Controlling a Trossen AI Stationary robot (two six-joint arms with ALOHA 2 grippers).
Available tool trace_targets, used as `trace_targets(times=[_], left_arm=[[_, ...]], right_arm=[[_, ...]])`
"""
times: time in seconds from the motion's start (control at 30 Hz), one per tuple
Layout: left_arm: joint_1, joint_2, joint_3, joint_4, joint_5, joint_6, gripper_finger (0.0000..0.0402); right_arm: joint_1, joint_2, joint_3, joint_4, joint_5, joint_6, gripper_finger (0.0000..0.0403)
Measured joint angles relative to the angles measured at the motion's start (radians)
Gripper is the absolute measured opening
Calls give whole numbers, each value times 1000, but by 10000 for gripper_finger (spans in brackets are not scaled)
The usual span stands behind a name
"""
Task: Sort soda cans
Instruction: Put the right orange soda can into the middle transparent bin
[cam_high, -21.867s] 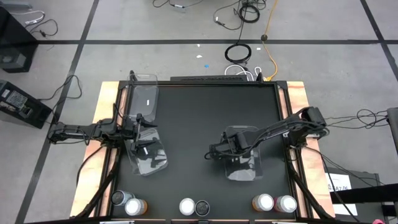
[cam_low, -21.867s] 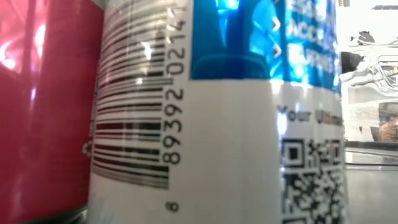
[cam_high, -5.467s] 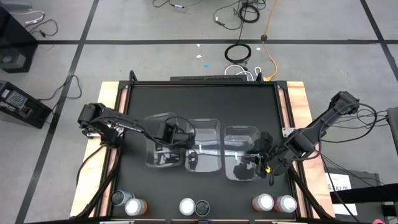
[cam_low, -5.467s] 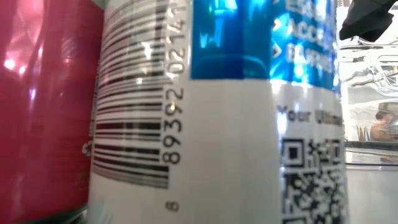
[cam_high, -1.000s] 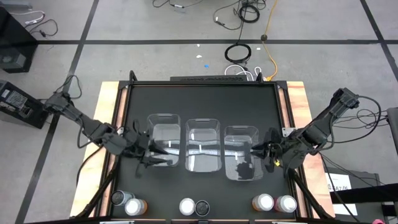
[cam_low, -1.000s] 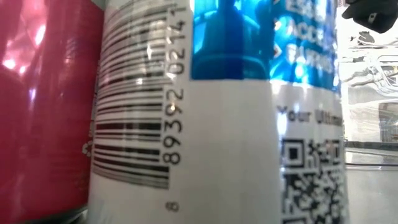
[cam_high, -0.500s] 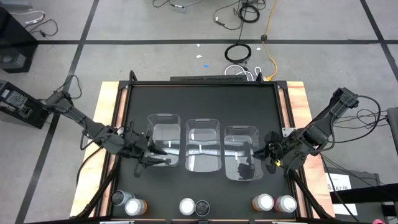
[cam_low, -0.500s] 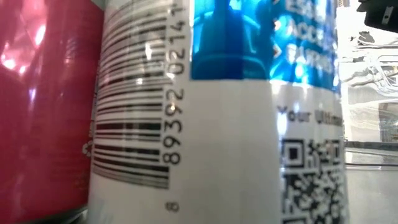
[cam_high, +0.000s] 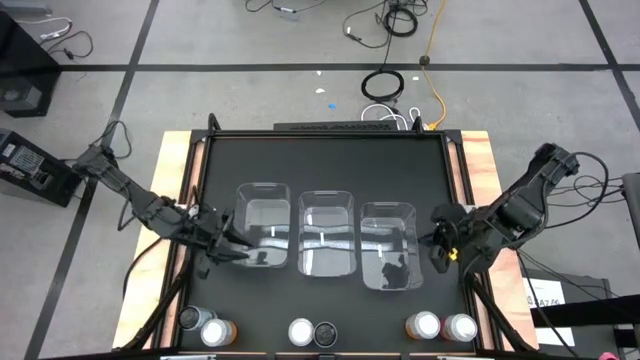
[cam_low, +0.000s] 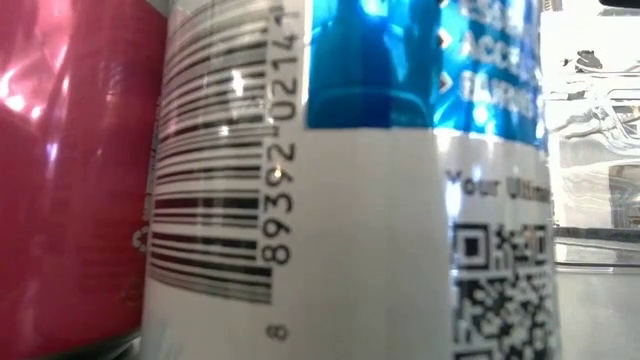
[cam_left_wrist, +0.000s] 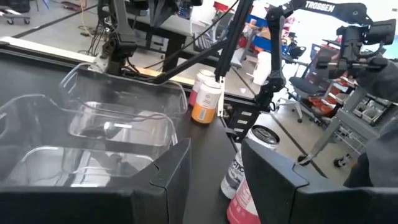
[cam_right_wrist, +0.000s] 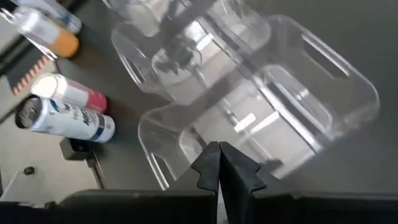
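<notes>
Three clear bins (cam_high: 263, 225), (cam_high: 328, 232), (cam_high: 392, 243) stand side by side at mid-table. Soda cans stand upright in pairs along the near edge: left pair (cam_high: 203, 325), middle pair (cam_high: 313, 333), right pair (cam_high: 442, 326). My left gripper (cam_high: 238, 253) hovers by the left bin's near-left corner, open with nothing between its fingers (cam_left_wrist: 214, 152). My right gripper (cam_high: 437, 243) is just right of the right bin, its fingers shut together (cam_right_wrist: 219, 155) and holding nothing. In the low view a red can (cam_low: 70, 170) and a white-and-blue can (cam_low: 350, 200) fill the picture.
Wooden side rails (cam_high: 178, 200) and a black frame border the dark table. The far edge of the table (cam_high: 325, 160) is bare mat. Cables lie on the floor beyond the far edge. The cans stand close to the near edge.
My right gripper has drawn back from the right bin's right wall toward the table's right edge. My left gripper has shifted a little toward the near edge. The bins have moved into a row, and the cans have stayed where they were.
</notes>
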Motion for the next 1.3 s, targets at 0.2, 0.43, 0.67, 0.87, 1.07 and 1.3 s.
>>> trace_targets(times=[0.2,0.43,0.67,0.87,1.07,1.3], left_arm=[[0,-76,0,-97,3,-1,152],[0,-109,0,-121,20,-1,152],[0,-108,0,-132,20,3,152],[0,-108,0,-151,20,2,152],[0,-107,0,-155,20,4,152],[1,-107,0,-154,20,4,152]], right_arm=[[0,33,18,-26,-85,67,0],[0,66,18,-28,-135,113,0],[0,82,18,-20,-134,116,0],[-3,89,18,46,-134,133,0],[-17,175,18,195,-147,0,0],[-56,288,17,208,-255,-11,0]])
